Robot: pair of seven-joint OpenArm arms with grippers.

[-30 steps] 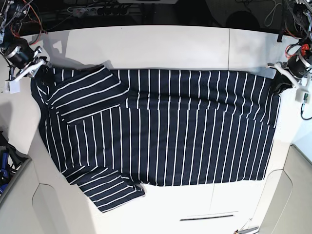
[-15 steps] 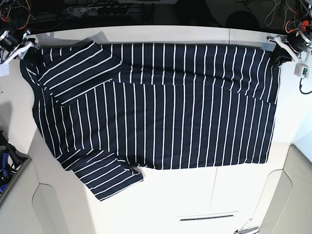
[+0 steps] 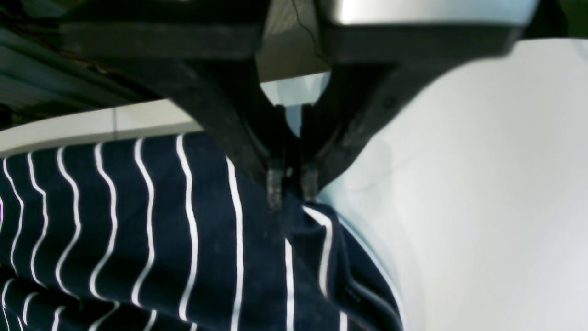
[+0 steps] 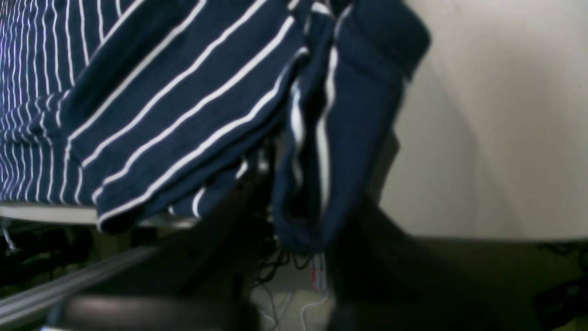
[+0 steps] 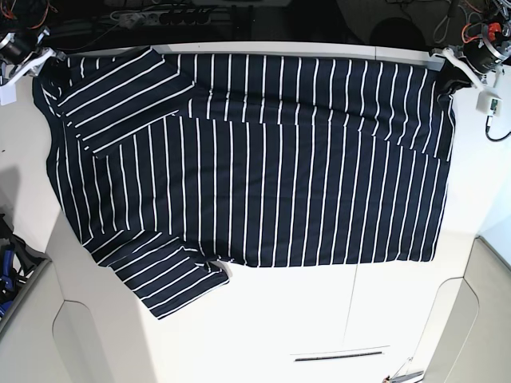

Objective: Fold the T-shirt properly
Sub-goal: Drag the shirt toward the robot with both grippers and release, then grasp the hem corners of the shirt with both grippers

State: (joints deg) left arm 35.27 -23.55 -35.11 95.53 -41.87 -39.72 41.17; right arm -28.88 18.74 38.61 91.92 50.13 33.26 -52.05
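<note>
T-shirt (image 5: 255, 159) spread flat, far corners pinched by left gripper (image 3: 291, 186), right gripper (image 5: 38, 62)

Left pincer (image 3: 292, 184) clamped on cloth, right pincer (image 5: 36, 64) likewise, arms wide apart

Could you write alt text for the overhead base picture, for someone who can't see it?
A navy white-striped T-shirt lies spread across a white table, one sleeve folded over its body. The left tool and right tool each pinch a far corner.

t-shirt (image 5: 255, 159) flat on table (image 5: 319, 319) | claws at far corners
</note>
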